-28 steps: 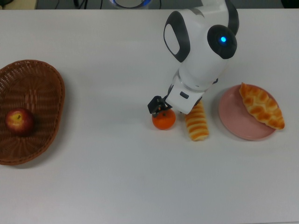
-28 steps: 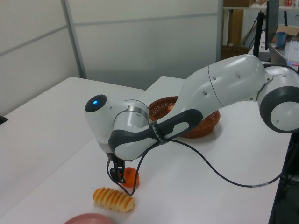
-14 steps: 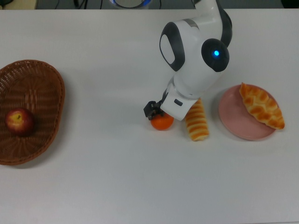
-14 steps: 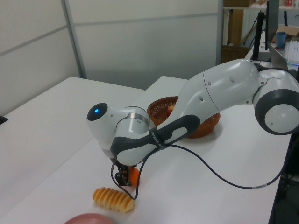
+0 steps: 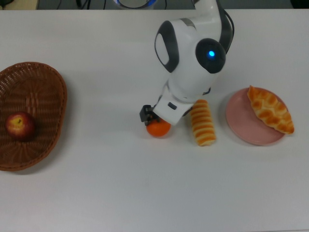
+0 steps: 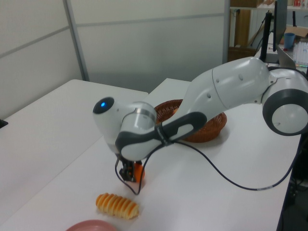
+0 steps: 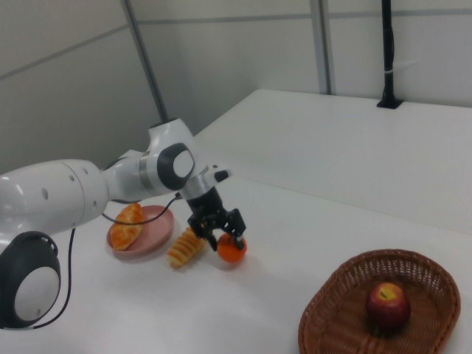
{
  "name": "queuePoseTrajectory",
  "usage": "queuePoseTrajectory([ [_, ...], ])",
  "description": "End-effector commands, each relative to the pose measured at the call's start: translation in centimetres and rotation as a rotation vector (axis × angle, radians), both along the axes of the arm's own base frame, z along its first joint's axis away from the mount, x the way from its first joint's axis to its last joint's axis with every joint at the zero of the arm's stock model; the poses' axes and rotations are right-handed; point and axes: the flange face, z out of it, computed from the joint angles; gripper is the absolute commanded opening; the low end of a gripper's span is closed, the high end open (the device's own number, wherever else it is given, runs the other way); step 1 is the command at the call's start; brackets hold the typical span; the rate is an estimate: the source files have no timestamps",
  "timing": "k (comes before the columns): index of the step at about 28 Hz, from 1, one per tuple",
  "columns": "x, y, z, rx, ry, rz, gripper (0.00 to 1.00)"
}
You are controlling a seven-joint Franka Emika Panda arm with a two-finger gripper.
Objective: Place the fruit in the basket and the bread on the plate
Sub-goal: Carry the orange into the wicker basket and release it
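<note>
Since the earlier frames, the tangerine [image 5: 158, 128] has been carried toward the top view's left, away from the striped roll [image 5: 203, 123], and the arm's wrist has shifted the same way. At the top view's far left, the basket [image 5: 46, 83] is seen on the white table [image 5: 106, 183], and the apple [image 5: 20, 125] is held inside it, near its middle. Well apart from the basket, near the middle of the table, the tangerine is gripped by the gripper [image 5: 152, 119], whose jaws are clenched on the fruit from above; in the right view the dark fingers [image 7: 237, 219] are seen at either side of the tangerine [image 7: 231, 250]. Whether the tangerine is touching the table cannot be told. Just to the top view's right of it, the striped roll is laid on the table, partly covered by the wrist. Farther right, the plate [image 5: 239, 126] is seen with the braided roll [image 5: 270, 109] resting across its upper right part, one end overhanging the rim.
</note>
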Motion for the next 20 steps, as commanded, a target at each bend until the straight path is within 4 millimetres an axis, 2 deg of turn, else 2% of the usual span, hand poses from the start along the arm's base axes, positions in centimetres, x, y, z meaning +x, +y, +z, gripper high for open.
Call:
queuePoseTrajectory([
  [1,1.0,-6.1,5.7,0.069,-0.065,-0.105,0.00],
  [6,1.4,-12.1,8.0,0.076,-0.098,-0.196,0.00],
  [7,1.4,-14.7,8.2,0.073,-0.102,-0.230,0.00],
  [12,1.1,-23.6,8.3,0.075,-0.106,-0.356,0.00],
  [13,0.7,-26.4,8.0,0.083,-0.100,-0.394,0.00],
  [16,0.2,-29.4,7.4,0.094,-0.087,-0.428,0.00],
  [20,-1.0,-32.7,5.4,0.067,-0.049,-0.472,0.00],
])
